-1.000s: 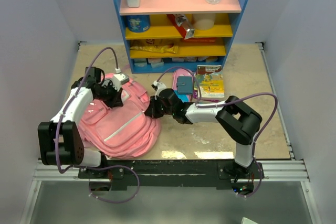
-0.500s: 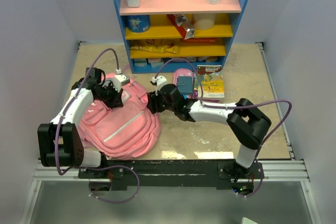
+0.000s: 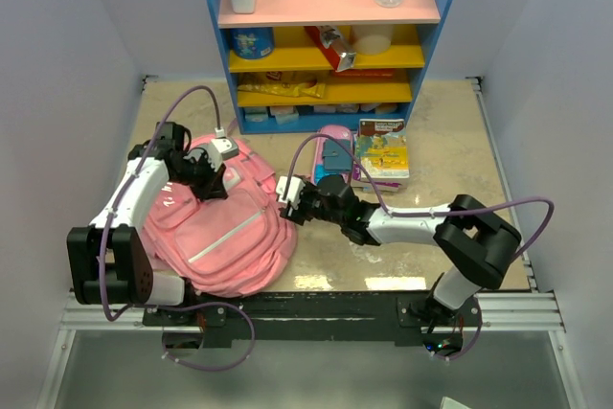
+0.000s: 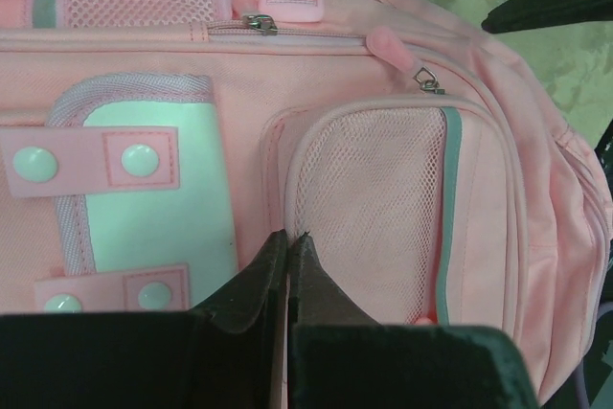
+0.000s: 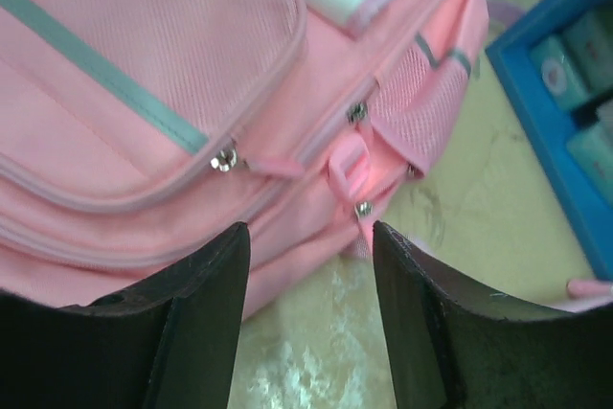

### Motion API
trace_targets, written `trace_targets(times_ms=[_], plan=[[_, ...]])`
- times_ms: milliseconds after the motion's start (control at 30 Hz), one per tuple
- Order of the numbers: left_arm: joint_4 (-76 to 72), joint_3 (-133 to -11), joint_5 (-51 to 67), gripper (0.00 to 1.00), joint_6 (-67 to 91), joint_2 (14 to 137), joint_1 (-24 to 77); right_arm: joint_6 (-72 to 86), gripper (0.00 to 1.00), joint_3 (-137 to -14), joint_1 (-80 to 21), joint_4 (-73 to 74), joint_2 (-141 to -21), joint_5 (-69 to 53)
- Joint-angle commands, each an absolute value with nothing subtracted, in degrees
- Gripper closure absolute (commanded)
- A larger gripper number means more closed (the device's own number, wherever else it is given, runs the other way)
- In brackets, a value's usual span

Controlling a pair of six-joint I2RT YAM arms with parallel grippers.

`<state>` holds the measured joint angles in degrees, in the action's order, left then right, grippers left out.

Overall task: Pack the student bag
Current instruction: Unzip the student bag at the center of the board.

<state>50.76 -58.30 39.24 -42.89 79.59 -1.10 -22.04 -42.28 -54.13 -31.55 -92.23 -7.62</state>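
The student bag (image 3: 225, 232), soft and pink with a grey zip strip, lies front-up at the left of the table. My left gripper (image 3: 213, 177) rests on the bag's upper part. In the left wrist view it (image 4: 287, 237) is shut, pinching pink fabric between a pale green patch (image 4: 153, 208) and a mesh pocket (image 4: 369, 208). My right gripper (image 3: 293, 206) sits at the bag's right edge. It (image 5: 308, 237) is open with nothing between its fingers, just short of the bag's side (image 5: 144, 83). A pink loop (image 5: 350, 168) and a metal zip pull (image 5: 363, 208) lie just ahead of it.
A blue shelf unit (image 3: 326, 35) with bottles, a tin and packets stands at the back. In front of it lie a pink-and-blue pencil case (image 3: 333, 152) and a picture book (image 3: 383, 148). The shelf's blue corner (image 5: 565, 74) shows in the right wrist view.
My right gripper has opened and risen a little beside the bag's right edge. The left gripper has stayed shut in place on the bag.
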Motion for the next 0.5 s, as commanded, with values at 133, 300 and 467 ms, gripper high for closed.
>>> trace_targets(times_ms=[133,300,467], plan=[[59.9,-62.2,46.5,1.00,-51.0,78.7,-0.9,-33.3,0.45,-47.9,-56.5,-33.3,-93.3,-16.9],[59.0,-61.6,46.7,1.00,-50.5,80.1,-0.9,-37.8,0.48,-49.9,-57.7,-27.2,-94.8,-17.4],[60.2,-62.4,46.5,1.00,-51.3,79.9,-0.8,-41.3,0.49,-49.5,-57.7,-25.7,-96.9,-14.8]])
